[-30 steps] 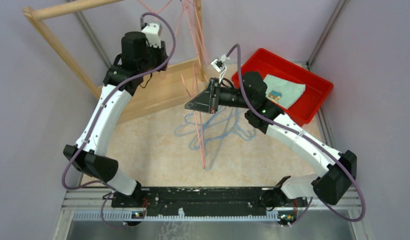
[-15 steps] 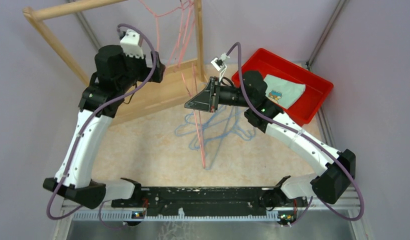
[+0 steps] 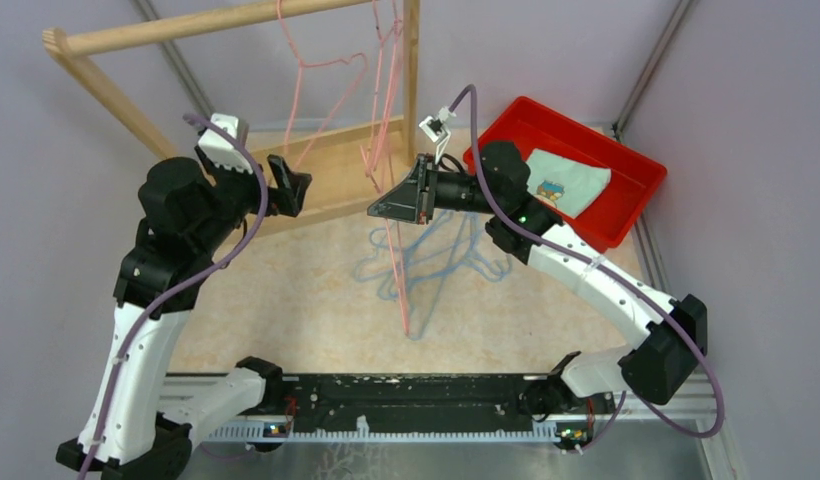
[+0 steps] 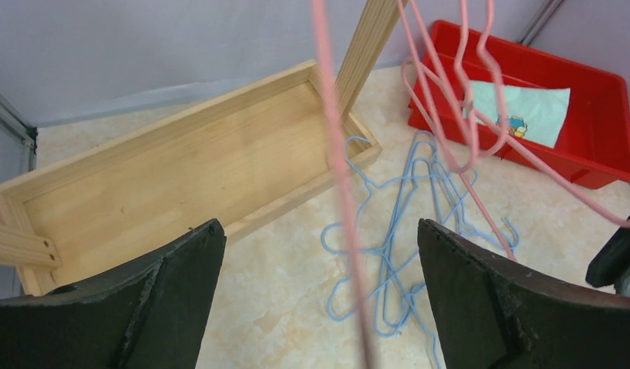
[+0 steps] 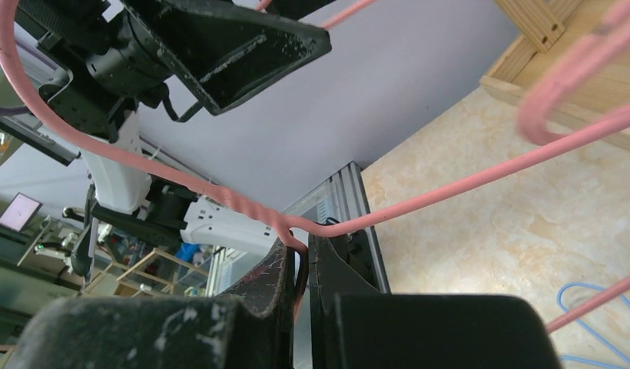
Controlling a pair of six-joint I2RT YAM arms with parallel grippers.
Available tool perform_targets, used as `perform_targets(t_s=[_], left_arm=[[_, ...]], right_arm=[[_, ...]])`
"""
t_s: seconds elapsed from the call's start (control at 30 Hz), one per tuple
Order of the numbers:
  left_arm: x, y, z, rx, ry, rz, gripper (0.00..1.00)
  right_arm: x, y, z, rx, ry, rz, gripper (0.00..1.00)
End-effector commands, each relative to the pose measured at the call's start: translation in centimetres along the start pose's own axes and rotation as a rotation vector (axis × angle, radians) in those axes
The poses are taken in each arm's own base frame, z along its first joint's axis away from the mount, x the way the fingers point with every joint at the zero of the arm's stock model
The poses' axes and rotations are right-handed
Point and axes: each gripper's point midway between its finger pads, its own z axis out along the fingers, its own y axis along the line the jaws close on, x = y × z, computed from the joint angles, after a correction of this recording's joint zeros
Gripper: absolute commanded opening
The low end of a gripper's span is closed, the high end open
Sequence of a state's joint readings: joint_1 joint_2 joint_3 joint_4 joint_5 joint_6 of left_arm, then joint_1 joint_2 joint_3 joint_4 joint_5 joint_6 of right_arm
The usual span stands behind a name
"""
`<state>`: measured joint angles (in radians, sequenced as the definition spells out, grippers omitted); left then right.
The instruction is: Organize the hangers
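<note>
A pink hanger (image 3: 331, 62) hangs from the wooden rod (image 3: 186, 30), and more pink hangers (image 3: 391, 60) hang by the right post. My left gripper (image 3: 291, 185) is open and empty, below and left of the hung hanger. In its wrist view a blurred pink wire (image 4: 339, 169) crosses in front of the left gripper (image 4: 319, 228). My right gripper (image 3: 391, 205) is shut on another pink hanger (image 3: 399, 290) that dangles above the table. It pinches the twisted neck (image 5: 300, 246). Several light blue hangers (image 3: 436, 255) lie tangled on the table (image 4: 396, 254).
The wooden rack's base tray (image 3: 336, 185) sits at the back left. A red bin (image 3: 626, 190) holding a folded cloth (image 3: 566, 180) stands at the back right. Grey walls close in on both sides.
My left gripper opened and drew back down and to the left from the rod, leaving a pink hanger hung there. The right arm barely moved.
</note>
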<state>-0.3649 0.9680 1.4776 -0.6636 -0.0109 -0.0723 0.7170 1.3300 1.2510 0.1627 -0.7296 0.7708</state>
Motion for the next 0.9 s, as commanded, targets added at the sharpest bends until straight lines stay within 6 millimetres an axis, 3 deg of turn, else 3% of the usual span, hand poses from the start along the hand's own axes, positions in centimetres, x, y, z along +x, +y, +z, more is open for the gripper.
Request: perform_targets(t_s=[0.0,0.23,0.37,0.67,0.87], left_arm=[[2.0,0.5,0.8,-0.028,0.024,-0.005,1.0],[-0.2,0.3,5.1,-0.024,-0.044,0.014,1.0],[-1.4,-0.1,6.3,-0.006,-0.051,0.022,1.0],[-1.2,-1.2,6.8,0.053,-0.026,0.023,1.0],[-1.9,-3.4,4.7,0.169,-0.024,-0.022,1.0]], right_arm=[[-1.3,0.8,-0.2,-0.021,-0.043,-0.051,0.0],[-1.9,1.3,-0.8,0.004,-0.074,-0.068,0.0],[-2.5,1.8,-1.3,0.022,-0.092,-0.095,0.0],[-2.8,1.6,-1.1,0.034,-0.083,-0.118,0.0],[-3.0,0.4,-0.8,0.078,-0.093,-0.106,0.0]])
